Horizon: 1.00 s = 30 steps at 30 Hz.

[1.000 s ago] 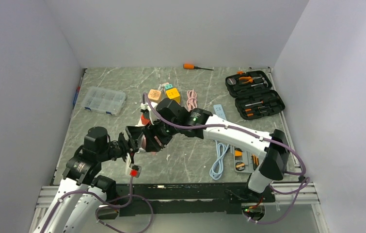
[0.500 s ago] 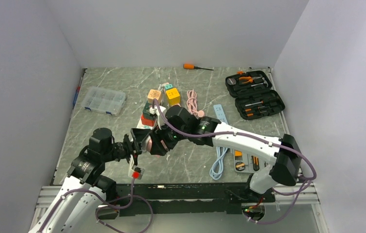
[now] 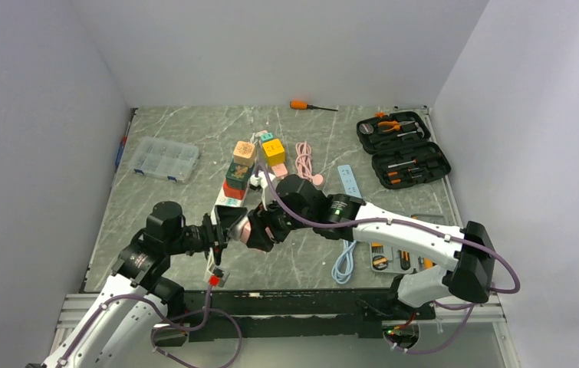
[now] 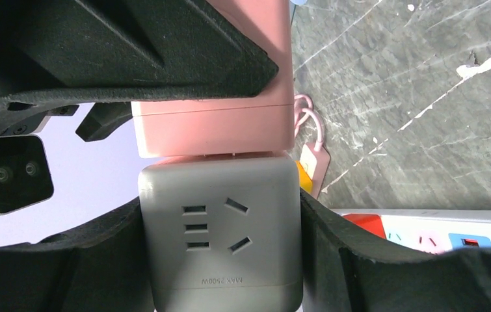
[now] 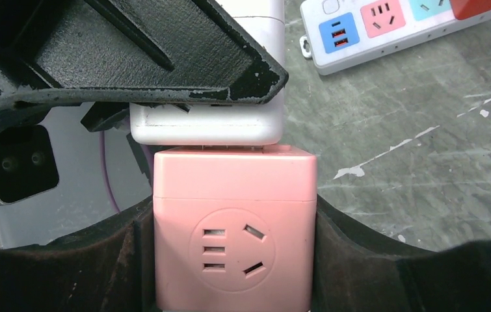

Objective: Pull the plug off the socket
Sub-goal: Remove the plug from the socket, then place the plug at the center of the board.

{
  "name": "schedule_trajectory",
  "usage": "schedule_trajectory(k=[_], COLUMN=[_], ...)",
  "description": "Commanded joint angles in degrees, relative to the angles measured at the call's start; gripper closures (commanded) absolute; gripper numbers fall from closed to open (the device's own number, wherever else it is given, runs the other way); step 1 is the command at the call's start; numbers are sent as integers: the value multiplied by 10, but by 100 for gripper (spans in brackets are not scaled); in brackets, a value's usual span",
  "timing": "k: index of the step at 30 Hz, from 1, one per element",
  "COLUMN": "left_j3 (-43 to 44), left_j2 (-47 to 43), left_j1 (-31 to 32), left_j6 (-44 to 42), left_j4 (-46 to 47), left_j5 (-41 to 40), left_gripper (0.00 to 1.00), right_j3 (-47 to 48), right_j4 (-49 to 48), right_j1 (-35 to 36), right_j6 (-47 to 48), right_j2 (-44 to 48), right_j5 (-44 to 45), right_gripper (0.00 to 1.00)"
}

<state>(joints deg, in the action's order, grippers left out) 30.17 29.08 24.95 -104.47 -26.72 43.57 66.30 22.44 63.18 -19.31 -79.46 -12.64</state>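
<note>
Left gripper (image 3: 219,228): jaws clamped on sides of pale grey plastic cube socket (image 4: 220,250). Pink plastic cube plug (image 5: 233,247) mated end-on to it, thin seam only, pair held above grey marbled table (image 3: 309,130) near front edge. Right gripper (image 3: 261,230): jaws closed tight around pink cube.

Left arm (image 3: 110,314) and right arm (image 3: 401,226) are white tubes joined by round black housings. A grey-purple cable (image 3: 510,270) runs back from each wrist. A green light (image 3: 337,206) glows just behind the right gripper (image 3: 254,230). The fingers (image 4: 372,260) are matte black wedges with rough edges. Beside them sits a white camera block (image 4: 8,172) with two dark lenses.
</note>
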Motion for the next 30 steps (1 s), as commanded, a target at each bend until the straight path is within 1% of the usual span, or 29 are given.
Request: schedule_trajectory(k=[1,6,11,13,16,18,21,24,27,30], left_j3=[-5,-10,-23,-23,-20,-10,12,30,49,76], left_j2=[9,26,26,28,27,24,8,-10,-10,14], left_j1=[-32,-32,-32,-32,-32,-32,-32,-32,-32,-31], left_j6=[-43,-37,-40,-33,-12,12,44,81,136,207], left_j4=[-12,-6,1,1,-9,-34,-109,-162,-186,-208], left_j5=[-194,-238,-257,-260,-256,-247,-218,-197,-192,-199], left_gripper=[100,100,100,100,100,100,100,100,98,98], right_j3=[-22,-44,-67,-78,-99,-114,-152,-193,-208,-210], right_j4=[169,174,185,189,179,166,120,71,42,11], right_j1=[0,0,-1,0,-11,-41,-101,-166,-184,-188], right_j6=[-32,-40,-41,-42,-51,-68,-98,-119,-136,-149], right_j2=[88,113,125,129,130,122,117,106,63,9], right_j5=[-47,-40,-37,-21,33,68,96,107,170,204], right_gripper=[100,100,100,100,100,100,100,100,100,100])
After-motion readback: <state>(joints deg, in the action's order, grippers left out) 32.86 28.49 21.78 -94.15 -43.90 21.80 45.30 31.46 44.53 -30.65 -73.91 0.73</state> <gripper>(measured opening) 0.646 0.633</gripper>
